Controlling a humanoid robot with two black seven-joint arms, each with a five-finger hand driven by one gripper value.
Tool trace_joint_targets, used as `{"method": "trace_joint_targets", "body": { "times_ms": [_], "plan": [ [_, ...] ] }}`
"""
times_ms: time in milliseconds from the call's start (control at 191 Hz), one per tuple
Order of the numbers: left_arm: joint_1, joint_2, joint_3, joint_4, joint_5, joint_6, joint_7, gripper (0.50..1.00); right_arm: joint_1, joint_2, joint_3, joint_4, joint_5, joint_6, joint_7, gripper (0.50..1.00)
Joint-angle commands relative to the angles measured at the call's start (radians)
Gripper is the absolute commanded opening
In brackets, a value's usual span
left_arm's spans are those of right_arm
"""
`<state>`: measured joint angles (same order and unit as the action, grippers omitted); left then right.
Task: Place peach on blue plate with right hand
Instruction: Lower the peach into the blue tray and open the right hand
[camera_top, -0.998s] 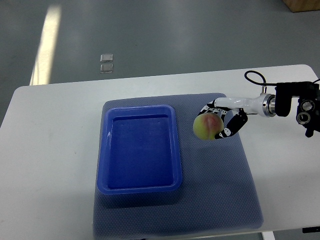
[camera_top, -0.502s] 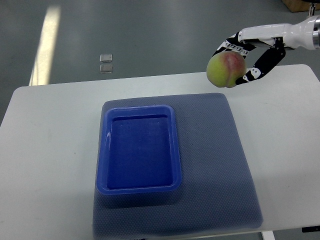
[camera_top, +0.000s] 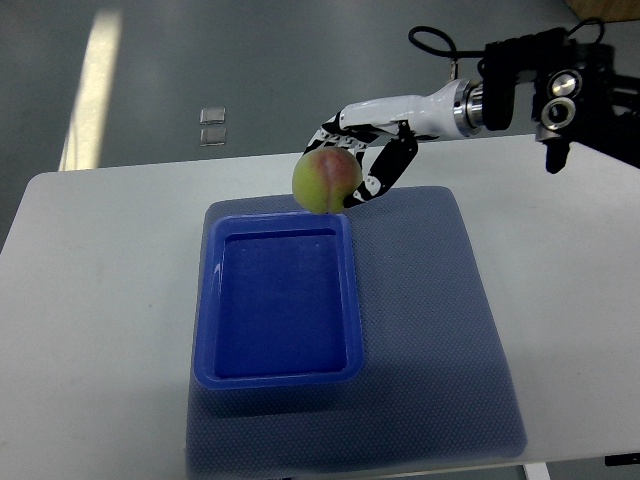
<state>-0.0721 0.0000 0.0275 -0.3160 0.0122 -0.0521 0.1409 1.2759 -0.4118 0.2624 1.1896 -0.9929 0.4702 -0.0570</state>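
A yellow-green peach (camera_top: 325, 181) with a pink blush hangs in the air, held by my right hand (camera_top: 362, 166), whose black and white fingers curl around its right side. The peach is over the far right corner of the deep blue plate (camera_top: 279, 372), a rectangular tray with nothing in it. My right arm reaches in from the upper right of the top view. The left arm does not show.
The tray sits on a grey-blue mat (camera_top: 440, 330) that covers the middle of a white table (camera_top: 100, 300). Two small square tiles (camera_top: 212, 125) lie on the grey floor beyond the table's far edge.
My right hand has carried the peach from up right of the mat leftward and a little lower, to above the tray's far right corner. One second ago it was low over the mat.
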Motion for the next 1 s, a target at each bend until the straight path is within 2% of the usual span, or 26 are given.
{"method": "trace_joint_targets", "body": {
  "times_ms": [0,73,125,131,152,324,381,522,575,580,611,658,664,674,914,920,993],
  "plan": [
    [0.000,0.000,0.000,0.000,0.000,0.000,0.000,1.000,-0.021,0.140,-0.035,-0.101,-0.018,-0.024,0.000,0.570],
    [0.000,0.000,0.000,0.002,0.000,0.000,0.000,1.000,-0.055,0.231,-0.045,-0.169,-0.052,-0.031,0.002,0.576],
    [0.000,0.000,0.000,0.002,0.000,0.000,0.000,1.000,-0.055,0.231,-0.045,-0.170,-0.052,-0.032,0.002,0.576],
    [0.000,0.000,-0.001,0.002,-0.001,0.000,0.000,1.000,-0.070,0.285,-0.046,-0.212,-0.087,-0.038,0.002,0.582],
    [0.000,0.000,-0.001,0.002,-0.002,0.000,0.000,1.000,-0.078,0.304,-0.046,-0.228,-0.104,-0.041,0.002,0.586],
    [0.000,0.000,-0.001,0.005,-0.002,0.000,0.000,1.000,-0.122,0.361,-0.046,-0.268,-0.158,-0.047,0.003,0.601],
    [0.000,0.000,-0.001,0.005,-0.002,0.000,0.000,1.000,-0.153,0.383,-0.045,-0.291,-0.161,-0.053,0.006,0.680],
    [0.000,0.000,0.000,0.002,-0.002,0.000,0.000,1.000,-0.173,0.384,-0.043,-0.294,-0.161,-0.079,0.008,0.727],
    [0.000,0.000,0.000,0.002,-0.002,0.000,0.000,1.000,-0.173,0.384,-0.043,-0.294,-0.161,-0.079,0.008,0.727],
    [0.000,0.000,-0.001,0.002,-0.002,0.000,0.000,1.000,-0.179,0.386,-0.043,-0.294,-0.161,-0.085,0.008,0.772],
    [0.000,0.000,-0.001,0.003,-0.002,0.000,0.000,1.000,-0.184,0.386,-0.043,-0.294,-0.161,-0.088,0.009,0.803],
    [0.000,0.000,-0.001,0.003,-0.002,0.000,0.000,1.000,-0.184,0.386,-0.043,-0.294,-0.161,-0.088,0.009,0.803],
    [0.000,0.000,0.000,0.005,-0.002,0.000,-0.001,1.000,-0.188,0.384,-0.040,-0.294,-0.161,-0.091,0.011,0.916],
    [0.000,0.000,0.000,0.005,-0.002,0.000,0.000,1.000,-0.190,0.384,-0.040,-0.294,-0.161,-0.091,0.011,0.923],
    [0.000,0.000,0.000,0.003,-0.002,0.000,0.000,1.000,-0.173,0.344,-0.020,-0.285,-0.147,-0.090,0.012,0.932],
    [0.000,0.000,0.000,0.002,-0.002,0.000,0.000,1.000,-0.158,0.314,0.013,-0.280,-0.141,-0.079,0.011,0.932],
    [0.000,0.000,0.000,0.002,-0.002,0.000,0.000,1.000,-0.135,0.280,0.069,-0.263,-0.131,-0.074,0.011,0.932]
  ]
}}
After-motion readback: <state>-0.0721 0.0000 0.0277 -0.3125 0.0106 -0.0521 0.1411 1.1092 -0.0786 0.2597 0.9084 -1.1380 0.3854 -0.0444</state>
